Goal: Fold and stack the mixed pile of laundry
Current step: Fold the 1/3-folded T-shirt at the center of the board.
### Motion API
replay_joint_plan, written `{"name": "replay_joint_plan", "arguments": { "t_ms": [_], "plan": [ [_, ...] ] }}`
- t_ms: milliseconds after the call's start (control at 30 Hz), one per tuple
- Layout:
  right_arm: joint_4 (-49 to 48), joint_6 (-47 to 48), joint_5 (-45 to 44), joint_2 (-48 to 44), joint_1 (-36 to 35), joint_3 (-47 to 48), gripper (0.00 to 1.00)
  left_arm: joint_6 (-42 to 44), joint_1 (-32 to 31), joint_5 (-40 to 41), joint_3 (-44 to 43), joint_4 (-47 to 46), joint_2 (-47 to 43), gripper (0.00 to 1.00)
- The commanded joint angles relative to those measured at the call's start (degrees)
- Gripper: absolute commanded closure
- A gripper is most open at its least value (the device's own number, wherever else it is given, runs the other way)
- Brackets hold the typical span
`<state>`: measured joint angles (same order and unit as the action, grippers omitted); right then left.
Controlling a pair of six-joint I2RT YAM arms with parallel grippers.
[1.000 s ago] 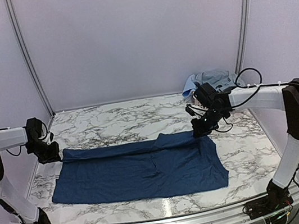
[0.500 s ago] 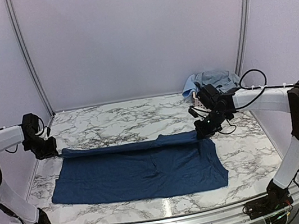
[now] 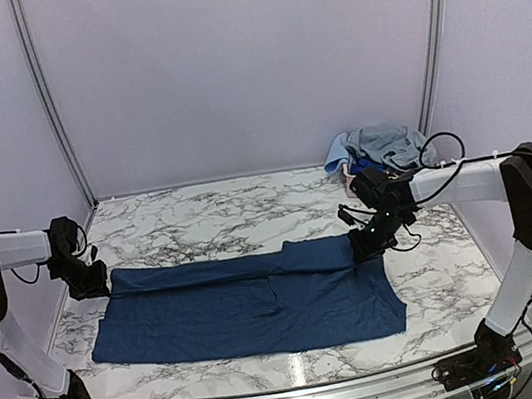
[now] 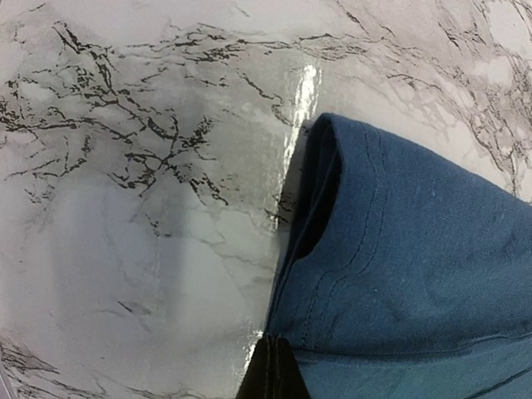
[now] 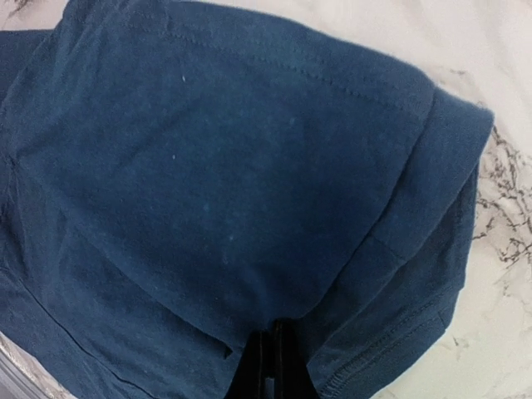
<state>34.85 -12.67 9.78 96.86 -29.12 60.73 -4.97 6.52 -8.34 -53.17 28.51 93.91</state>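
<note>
A dark blue knit shirt (image 3: 253,308) lies spread flat across the near middle of the white marble-patterned desk (image 3: 208,214), its long side running left to right. Its far edge is doubled over toward the near side, so a narrow folded band runs along the back of the cloth. The left end effector (image 3: 90,284) sits low at the far left corner of that band; the left wrist view shows its dark fingers (image 4: 270,372) pressed together on the hemmed edge, where the fabric bulges into an open loop just above the desk. The right end effector (image 3: 364,245) is down at the far right corner, and the right wrist view shows its fingers (image 5: 268,366) likewise together, pinching the folded layer with the sleeve hem beside them. A heap of light-blue, grey-blue and bright-blue garments (image 3: 379,146) rests in the far right corner of the desk, well apart from the shirt.
</note>
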Motion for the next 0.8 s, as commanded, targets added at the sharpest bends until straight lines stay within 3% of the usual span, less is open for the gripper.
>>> {"name": "replay_joint_plan", "arguments": {
  "t_ms": [0,367,767],
  "plan": [
    [2.6,0.1,-1.9,0.2,-0.4,5.5,1.0,-0.3,0.0,1.6,-0.8,0.3,-2.2,1.0],
    [2.6,-0.5,-2.1,-2.5,-0.4,1.4,1.0,-1.6,0.0,1.5,-0.6,1.9,-6.2,1.0],
    [6.6,-0.3,-3.1,-4.5,0.5,7.4,1.0,-0.7,0.0,2.0,-3.5,5.4,-8.9,1.0]
  ]
}}
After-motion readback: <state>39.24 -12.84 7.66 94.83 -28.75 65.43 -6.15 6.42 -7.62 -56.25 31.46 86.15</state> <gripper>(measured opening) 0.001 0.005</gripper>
